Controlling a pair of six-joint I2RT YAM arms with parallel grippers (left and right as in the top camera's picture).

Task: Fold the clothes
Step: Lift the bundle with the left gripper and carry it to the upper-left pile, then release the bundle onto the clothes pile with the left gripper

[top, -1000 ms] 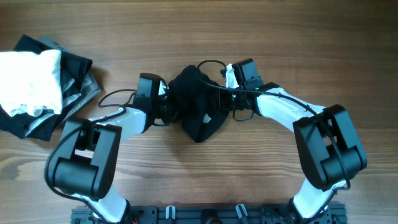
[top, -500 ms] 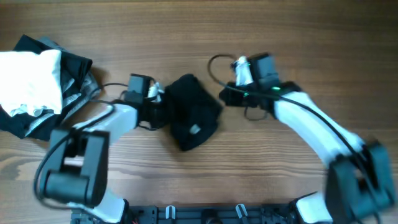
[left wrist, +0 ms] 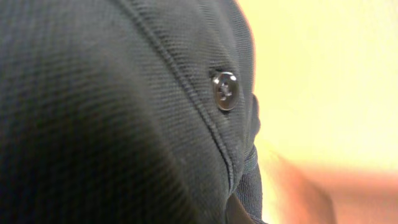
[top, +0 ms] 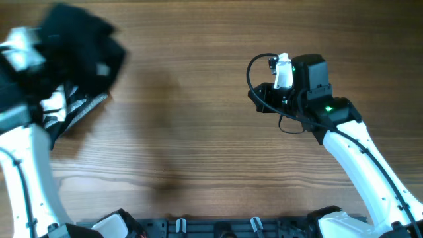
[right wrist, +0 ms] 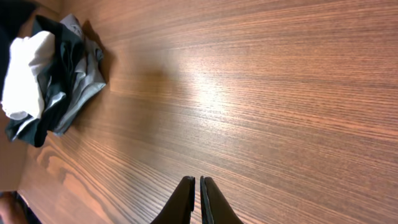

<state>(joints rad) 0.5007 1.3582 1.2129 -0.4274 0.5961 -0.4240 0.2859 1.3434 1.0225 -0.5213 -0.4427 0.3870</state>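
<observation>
The black garment [top: 82,46] hangs over the pile [top: 78,106] at the table's [top: 198,152] far left, clenched in the nearer left arm's [top: 26,165] jaws, well apart from the right gripper [right wrist: 198,198], closed on nothing.

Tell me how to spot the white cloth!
Go to the left end of the wooden table, where a heap of clothes lies. The white cloth lies on it, the only bright white piece among black and grey ones.

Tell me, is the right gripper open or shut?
Shut. In the right wrist view the right gripper has its jaws pressed together, holding nothing.
</observation>
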